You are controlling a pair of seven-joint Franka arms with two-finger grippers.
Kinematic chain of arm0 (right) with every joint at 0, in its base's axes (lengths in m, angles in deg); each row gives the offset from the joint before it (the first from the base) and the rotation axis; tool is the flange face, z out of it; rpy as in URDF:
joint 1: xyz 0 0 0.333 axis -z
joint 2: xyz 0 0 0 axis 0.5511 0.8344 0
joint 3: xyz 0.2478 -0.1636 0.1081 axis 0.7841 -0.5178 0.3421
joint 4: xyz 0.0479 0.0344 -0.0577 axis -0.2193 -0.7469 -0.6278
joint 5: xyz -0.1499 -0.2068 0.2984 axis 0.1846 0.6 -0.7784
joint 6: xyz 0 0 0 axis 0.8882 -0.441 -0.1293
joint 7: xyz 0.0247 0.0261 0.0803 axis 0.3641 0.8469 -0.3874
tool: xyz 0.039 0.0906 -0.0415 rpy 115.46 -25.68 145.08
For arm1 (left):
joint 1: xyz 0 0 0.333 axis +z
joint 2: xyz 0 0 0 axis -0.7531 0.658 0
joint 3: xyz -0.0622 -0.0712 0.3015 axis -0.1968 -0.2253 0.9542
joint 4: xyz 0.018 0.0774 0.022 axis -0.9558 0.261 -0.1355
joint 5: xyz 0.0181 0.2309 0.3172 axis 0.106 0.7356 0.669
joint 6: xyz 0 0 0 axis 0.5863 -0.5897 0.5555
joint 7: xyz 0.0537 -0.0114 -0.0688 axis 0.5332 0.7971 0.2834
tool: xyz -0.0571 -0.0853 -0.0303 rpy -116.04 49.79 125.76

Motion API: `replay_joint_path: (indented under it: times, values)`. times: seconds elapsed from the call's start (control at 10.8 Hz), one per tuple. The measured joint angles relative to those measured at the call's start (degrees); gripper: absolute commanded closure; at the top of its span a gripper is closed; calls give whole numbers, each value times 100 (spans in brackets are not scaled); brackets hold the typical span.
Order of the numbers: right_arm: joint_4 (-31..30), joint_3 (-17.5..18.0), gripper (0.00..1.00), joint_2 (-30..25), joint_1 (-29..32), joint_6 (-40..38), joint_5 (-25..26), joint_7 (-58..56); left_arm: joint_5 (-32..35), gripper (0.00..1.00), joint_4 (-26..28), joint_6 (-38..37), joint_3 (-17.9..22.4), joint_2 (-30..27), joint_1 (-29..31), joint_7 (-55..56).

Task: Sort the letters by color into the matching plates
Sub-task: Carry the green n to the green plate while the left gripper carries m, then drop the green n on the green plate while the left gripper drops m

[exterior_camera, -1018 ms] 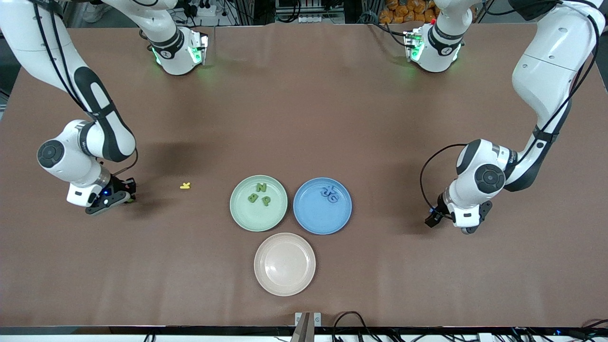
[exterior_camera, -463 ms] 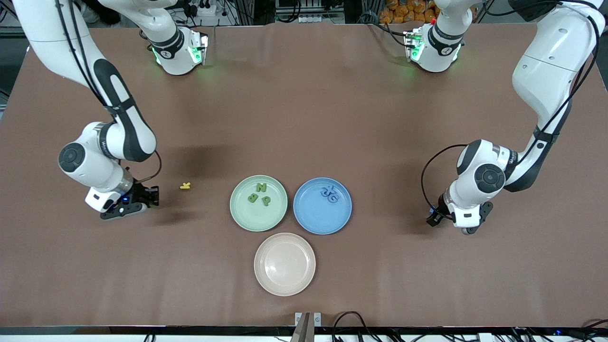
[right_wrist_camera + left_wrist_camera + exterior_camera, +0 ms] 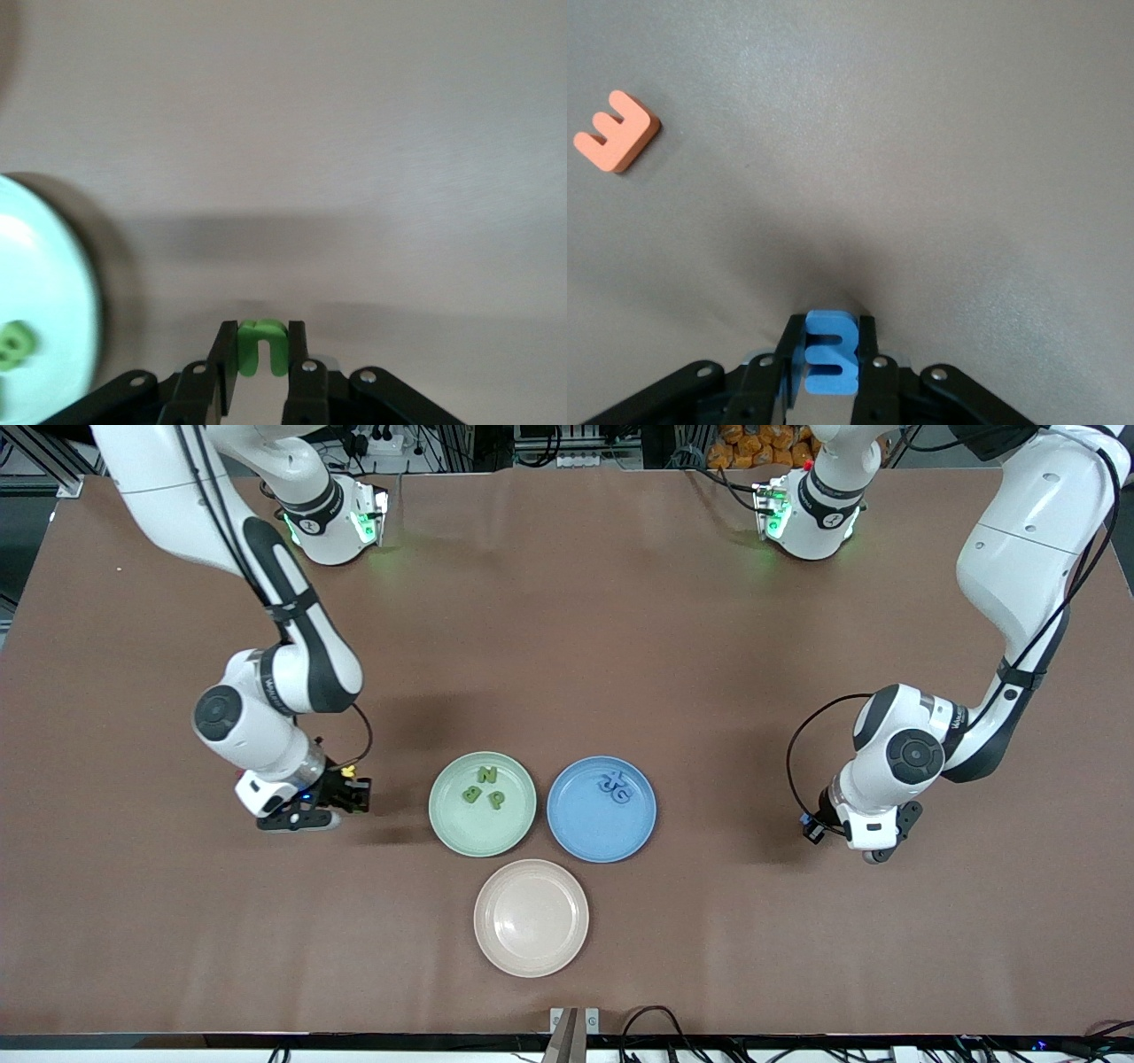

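My left hand has its two black fingers clamped on a small chunky blue toy letter, one finger against each side, held above the plain brown matte surface. Well apart from it, a chunky orange letter E lies flat on that surface.

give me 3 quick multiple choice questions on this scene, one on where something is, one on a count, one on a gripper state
1. The right gripper is:
A. beside the green plate, toward the right arm's end
B. over the blue plate
C. over the beige-pink plate

2. Green letters in the green plate:
A. one
B. three
C. five

3. The left gripper is:
A. open, holding nothing
B. shut on a blue letter
C. shut on an orange letter

Key: 1 A, the front view shows it there. 2 B, three letters lie in it. 3 B, the left wrist view shows the fingers clamping it.
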Motion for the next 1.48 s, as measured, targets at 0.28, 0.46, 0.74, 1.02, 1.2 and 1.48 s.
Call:
replay_joint_path:
  times: [0.28, 0.46, 0.74, 1.02, 1.2, 1.48]
  values:
    - [159, 7, 80, 9, -657, -233, -33, 1081, 6, 100, -4, 22, -2, 0, -77, 0]
    - [332, 5, 79, 62, -1049, -397, -42, 1699, 6, 100, -27, 28, -23, 0, -207, 0]
    - [641, 4, 1, 254, -1379, -437, -50, 2523, 6, 100, -184, -364, -93, -40, -638, 375]
    - [880, -40, 0, 340, -1415, -650, -48, 2671, -115, 100, -453, -709, -131, -94, -1358, 1180]
    - [1066, -183, 0, 340, -1405, -1107, -34, 2317, -299, 100, -663, -787, -130, -104, -1771, 1545]
    - [1458, -672, 0, 332, -1343, -1875, 31, 1392, -427, 100, -964, -838, -130, -108, -2175, 1946]
